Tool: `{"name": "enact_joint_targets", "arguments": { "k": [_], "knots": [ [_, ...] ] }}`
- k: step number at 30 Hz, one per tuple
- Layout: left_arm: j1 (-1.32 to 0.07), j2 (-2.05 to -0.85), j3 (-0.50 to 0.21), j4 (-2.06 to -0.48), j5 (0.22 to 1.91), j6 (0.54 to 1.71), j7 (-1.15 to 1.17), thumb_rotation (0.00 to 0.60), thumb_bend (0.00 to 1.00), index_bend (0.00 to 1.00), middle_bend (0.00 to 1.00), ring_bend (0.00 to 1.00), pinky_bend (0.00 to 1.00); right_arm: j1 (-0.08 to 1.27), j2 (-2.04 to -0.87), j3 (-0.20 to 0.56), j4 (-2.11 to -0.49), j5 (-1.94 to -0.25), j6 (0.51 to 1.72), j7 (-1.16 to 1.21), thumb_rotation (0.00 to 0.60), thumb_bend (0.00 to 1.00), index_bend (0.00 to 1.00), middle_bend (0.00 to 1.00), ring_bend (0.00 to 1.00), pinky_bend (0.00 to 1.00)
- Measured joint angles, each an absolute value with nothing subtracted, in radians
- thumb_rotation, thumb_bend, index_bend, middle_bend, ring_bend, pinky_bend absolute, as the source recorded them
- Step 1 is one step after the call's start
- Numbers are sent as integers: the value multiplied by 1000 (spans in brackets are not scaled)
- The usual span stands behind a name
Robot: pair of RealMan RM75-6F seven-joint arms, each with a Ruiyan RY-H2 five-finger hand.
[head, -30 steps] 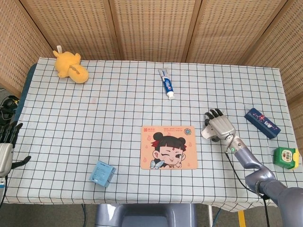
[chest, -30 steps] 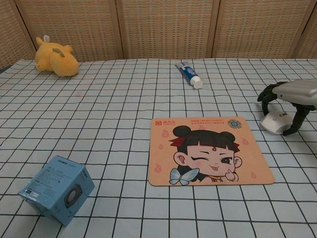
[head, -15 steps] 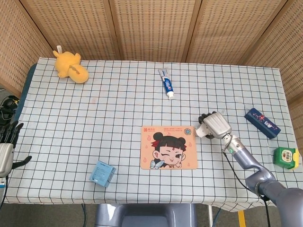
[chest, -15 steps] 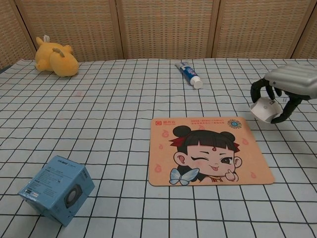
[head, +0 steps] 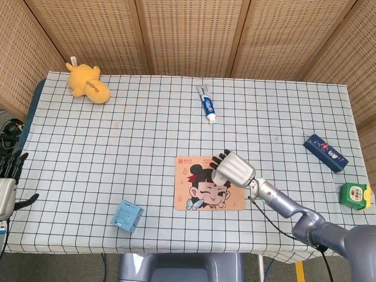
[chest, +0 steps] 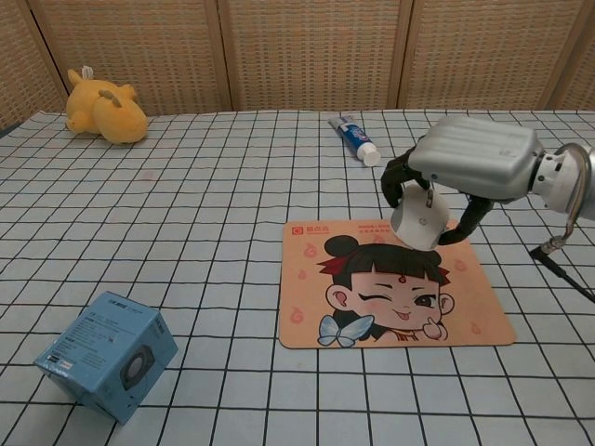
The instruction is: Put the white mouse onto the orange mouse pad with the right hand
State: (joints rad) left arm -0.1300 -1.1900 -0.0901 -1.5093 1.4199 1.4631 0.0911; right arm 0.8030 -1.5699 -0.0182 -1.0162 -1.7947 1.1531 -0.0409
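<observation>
My right hand (head: 234, 168) (chest: 469, 158) grips the white mouse (chest: 418, 220) and holds it in the air, just above the upper right part of the orange mouse pad (head: 194, 197) (chest: 372, 307). In the head view the hand covers part of the mouse. The pad lies flat near the table's front, printed with a cartoon girl's face. At the far left edge of the head view my left hand (head: 7, 182) hangs beside the table with its fingers spread and nothing in it.
A yellow plush toy (head: 87, 82) (chest: 104, 110) sits at the back left and a toothpaste tube (head: 206, 103) (chest: 355, 138) at the back centre. A blue box (head: 127, 214) (chest: 107, 355) lies front left. A dark blue box (head: 325, 152) and a green tape measure (head: 355, 194) lie at the right.
My right hand lifted the white mouse off the table right of the pad and carried it left, so it now hangs over the pad. The left hand stayed put.
</observation>
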Motion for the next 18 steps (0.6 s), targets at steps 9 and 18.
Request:
{"name": "enact_joint_targets", "arguments": {
  "k": [9,18],
  "knots": [
    [-133,-1193,-89,-1508,1411,1452,97,600,0,0,0,0,0,839,-1619,-61,-1039,-1862,1152,-99,600,290,772,590,525,542],
    [-135,-1193,-90,-1507,1395,1436,105,600,0,0,0,0,0,844,-1678,-72,-996,-1869,1156,-84,600,291,771,586,526,532]
  ]
}}
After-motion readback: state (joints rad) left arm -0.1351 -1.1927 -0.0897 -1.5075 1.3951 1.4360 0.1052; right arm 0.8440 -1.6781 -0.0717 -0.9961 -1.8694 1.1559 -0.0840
